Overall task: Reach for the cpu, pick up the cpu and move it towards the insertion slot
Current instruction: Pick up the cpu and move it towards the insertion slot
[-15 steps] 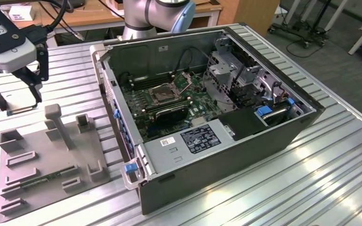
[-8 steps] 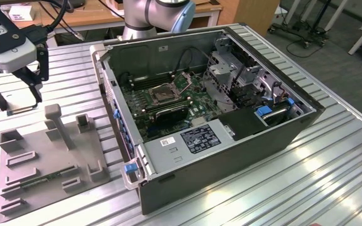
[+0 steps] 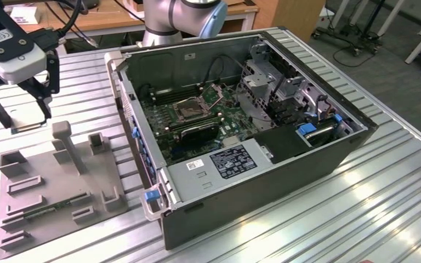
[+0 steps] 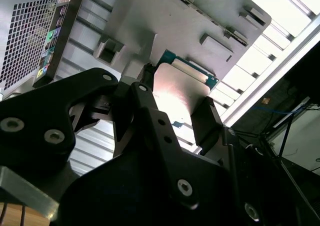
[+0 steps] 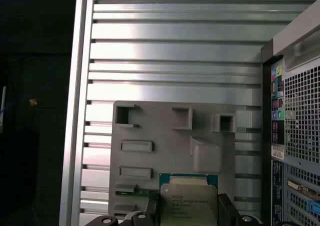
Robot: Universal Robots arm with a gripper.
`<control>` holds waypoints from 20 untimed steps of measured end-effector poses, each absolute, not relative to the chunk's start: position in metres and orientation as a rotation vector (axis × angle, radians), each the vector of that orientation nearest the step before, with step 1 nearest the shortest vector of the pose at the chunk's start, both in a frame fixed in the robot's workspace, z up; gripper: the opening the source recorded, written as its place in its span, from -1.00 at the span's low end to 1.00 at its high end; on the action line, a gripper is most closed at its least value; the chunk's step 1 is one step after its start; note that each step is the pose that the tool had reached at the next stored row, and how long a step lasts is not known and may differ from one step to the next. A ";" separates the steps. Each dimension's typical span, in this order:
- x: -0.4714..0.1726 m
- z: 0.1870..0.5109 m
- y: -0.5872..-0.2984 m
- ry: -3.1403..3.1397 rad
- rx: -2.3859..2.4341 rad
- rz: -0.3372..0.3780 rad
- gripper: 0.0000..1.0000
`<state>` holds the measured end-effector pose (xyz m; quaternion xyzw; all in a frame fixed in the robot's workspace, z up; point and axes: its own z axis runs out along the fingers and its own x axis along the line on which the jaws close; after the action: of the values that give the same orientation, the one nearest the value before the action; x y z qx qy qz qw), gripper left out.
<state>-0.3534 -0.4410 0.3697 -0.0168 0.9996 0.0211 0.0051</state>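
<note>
In the exterior view my gripper [image 3: 26, 121] hangs at the far left, above the grey fixture plate [image 3: 42, 219] and off to the side of the open computer case. Its two black fingers are shut on the cpu [image 3: 26, 112], a pale silvery square. In both wrist views the cpu [image 4: 180, 91] [image 5: 189, 198] sits clamped between the fingers [image 4: 206, 117] [image 5: 226, 207], its green edge showing, lifted clear of the plate [image 5: 150, 131]. The insertion slot [image 3: 189, 106], a silver-framed socket with a dark centre, lies on the motherboard inside the case, well to the exterior view's right of the gripper.
The case [image 3: 284, 170] lies on its side with raised walls around the motherboard, long black memory slots [image 3: 195, 129] and drive cages [image 3: 284, 93]. The fixture plate carries upright grey blocks [image 3: 63, 139] under the gripper. Everything rests on a ribbed aluminium table [image 3: 357, 219].
</note>
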 end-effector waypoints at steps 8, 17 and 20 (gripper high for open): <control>-0.343 0.370 -0.441 3.130 -0.053 0.066 0.08; -0.333 0.370 -0.441 3.130 -0.053 0.066 0.08; -0.330 0.370 -0.441 3.130 -0.053 0.066 0.08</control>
<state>-0.3303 -0.4410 0.3696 -0.0168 0.9996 0.0211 0.0052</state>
